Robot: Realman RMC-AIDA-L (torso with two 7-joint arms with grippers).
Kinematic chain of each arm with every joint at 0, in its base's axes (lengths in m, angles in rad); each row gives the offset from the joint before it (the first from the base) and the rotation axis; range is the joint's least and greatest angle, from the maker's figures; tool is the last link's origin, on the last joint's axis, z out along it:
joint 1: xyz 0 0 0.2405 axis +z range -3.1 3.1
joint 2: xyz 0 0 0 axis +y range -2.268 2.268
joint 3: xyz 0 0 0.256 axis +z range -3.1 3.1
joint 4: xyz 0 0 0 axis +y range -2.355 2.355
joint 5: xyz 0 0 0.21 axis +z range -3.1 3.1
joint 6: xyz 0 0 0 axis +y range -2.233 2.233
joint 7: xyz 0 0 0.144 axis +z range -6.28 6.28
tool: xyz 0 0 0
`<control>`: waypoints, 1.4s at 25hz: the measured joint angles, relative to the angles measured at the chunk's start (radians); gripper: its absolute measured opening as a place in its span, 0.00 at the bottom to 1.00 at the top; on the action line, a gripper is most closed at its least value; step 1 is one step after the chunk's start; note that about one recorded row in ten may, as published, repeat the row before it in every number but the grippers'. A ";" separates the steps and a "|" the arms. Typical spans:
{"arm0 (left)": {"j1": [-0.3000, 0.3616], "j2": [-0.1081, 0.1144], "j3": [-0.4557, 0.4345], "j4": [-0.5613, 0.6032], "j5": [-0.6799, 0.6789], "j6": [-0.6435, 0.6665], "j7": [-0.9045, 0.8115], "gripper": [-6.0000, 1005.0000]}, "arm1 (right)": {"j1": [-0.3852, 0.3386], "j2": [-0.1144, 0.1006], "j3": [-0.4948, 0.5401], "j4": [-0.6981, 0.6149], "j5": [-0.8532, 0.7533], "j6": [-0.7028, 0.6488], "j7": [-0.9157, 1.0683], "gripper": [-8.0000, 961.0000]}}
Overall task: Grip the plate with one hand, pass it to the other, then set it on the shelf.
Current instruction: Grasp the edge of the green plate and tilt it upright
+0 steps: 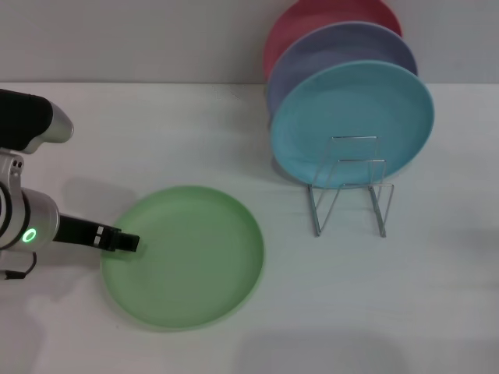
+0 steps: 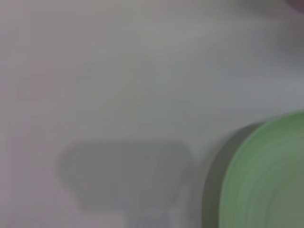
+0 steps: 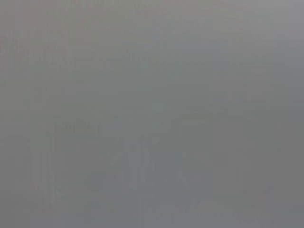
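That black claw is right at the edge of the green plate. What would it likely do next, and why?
Probably close on the rim and lift. The left gripper sits at the left edge of the green plate, which lies flat on the table. Its fingers are open and don't pinch the rim yet. The wire rack has front slots free for it.

Smooth matt plastic plate (image 1: 187,261) is lying on a matt white bench (image 1: 405,312); thin shiny wire rack (image 1: 351,191) is gleaming.
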 joint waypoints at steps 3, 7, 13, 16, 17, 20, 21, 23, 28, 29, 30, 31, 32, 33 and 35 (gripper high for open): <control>-0.004 0.000 0.000 -0.011 0.000 0.000 0.000 0.75 | 0.000 0.000 -0.001 -0.001 0.000 0.000 0.000 0.83; -0.005 0.000 0.002 -0.015 0.000 -0.002 0.000 0.75 | -0.004 0.000 0.001 -0.001 -0.001 0.002 0.000 0.83; -0.005 0.002 0.002 -0.015 0.001 -0.010 0.009 0.74 | -0.007 0.000 -0.001 -0.001 -0.001 0.008 0.000 0.83; -0.005 0.002 0.002 -0.016 0.001 -0.016 0.027 0.69 | -0.007 0.000 -0.003 -0.001 -0.001 0.009 0.000 0.83; -0.005 0.002 0.001 -0.019 0.000 -0.017 0.029 0.65 | -0.007 0.000 -0.004 -0.001 -0.001 0.009 0.000 0.83; -0.012 -0.001 -0.002 -0.033 0.000 -0.016 0.036 0.52 | -0.006 0.000 -0.005 -0.001 -0.001 0.010 0.000 0.83; -0.012 -0.001 -0.002 -0.033 0.000 -0.016 0.036 0.50 | -0.006 0.000 -0.005 -0.001 -0.001 0.010 0.000 0.83; -0.011 0.000 0.000 -0.028 -0.002 -0.014 0.036 0.46 | -0.006 0.000 -0.005 -0.001 0.000 0.010 0.000 0.83; -0.014 0.001 0.002 -0.023 -0.003 -0.013 0.048 0.37 | -0.007 0.000 -0.005 -0.001 0.000 0.012 0.000 0.83; -0.014 0.001 0.002 -0.023 -0.003 -0.013 0.048 0.35 | -0.007 0.000 -0.005 -0.001 0.000 0.012 0.000 0.83; -0.015 0.000 0.001 -0.024 -0.003 -0.011 0.052 0.33 | -0.008 0.000 -0.005 -0.001 0.000 0.012 0.000 0.83; -0.015 0.000 0.001 -0.024 -0.003 -0.011 0.052 0.31 | -0.008 0.000 -0.005 -0.001 0.000 0.012 0.000 0.83; -0.015 0.000 0.002 -0.025 -0.003 -0.010 0.052 0.29 | -0.008 0.000 -0.005 -0.001 0.000 0.013 0.000 0.83; -0.016 0.000 0.002 -0.025 -0.003 -0.010 0.053 0.21 | -0.008 0.000 -0.005 -0.001 0.000 0.013 0.000 0.83; -0.016 0.001 0.003 -0.025 -0.004 -0.010 0.054 0.13 | -0.008 0.000 -0.005 -0.001 0.000 0.012 0.000 0.83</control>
